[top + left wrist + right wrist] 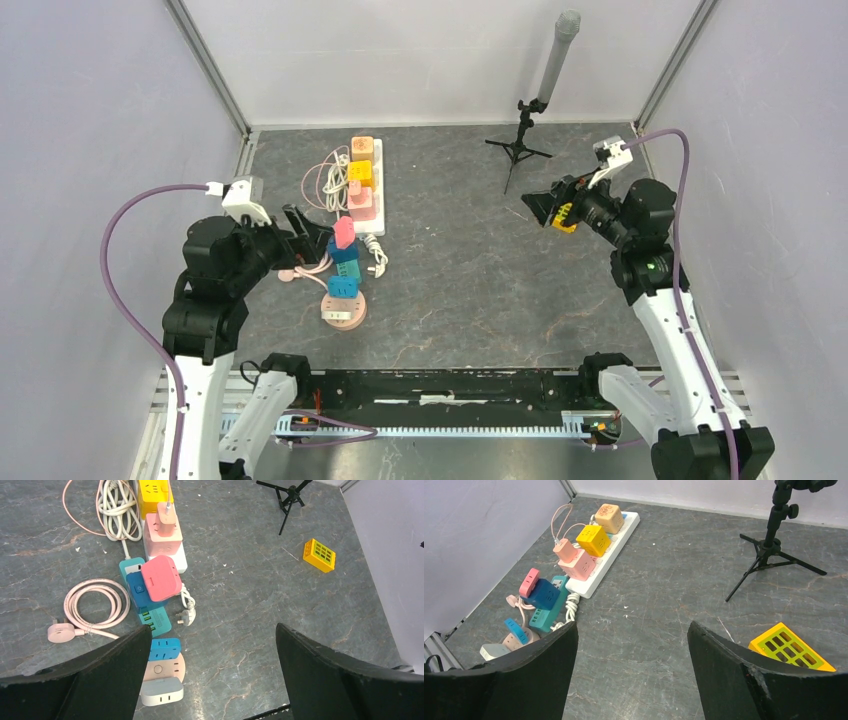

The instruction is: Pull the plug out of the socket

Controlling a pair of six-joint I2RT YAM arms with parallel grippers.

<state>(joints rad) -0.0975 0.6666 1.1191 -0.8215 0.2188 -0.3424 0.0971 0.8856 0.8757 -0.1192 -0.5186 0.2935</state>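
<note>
A white power strip (378, 172) lies at the back left, carrying an orange cube (362, 147), a yellow cube (360, 172) and a pink cube socket (164, 539) with a small pink plug (166, 519) stuck in its top. Nearer lies a teal strip (156, 620) bearing a dark blue cube (136, 590) and a coral adapter (161, 577). A round pink socket (167, 669) holds a blue adapter (164, 649) and a grey-white adapter (161, 691). My left gripper (212, 630) hangs open just left of this row, touching nothing. My right gripper (632, 627) is open, far to the right.
A coiled pink cable (95, 607) and a bundled white cord (117, 505) lie left of the strips. A loose white plug (186, 614) rests beside the teal strip. A yellow slotted block (791, 647) sits under the right gripper. A microphone tripod (525, 140) stands at the back.
</note>
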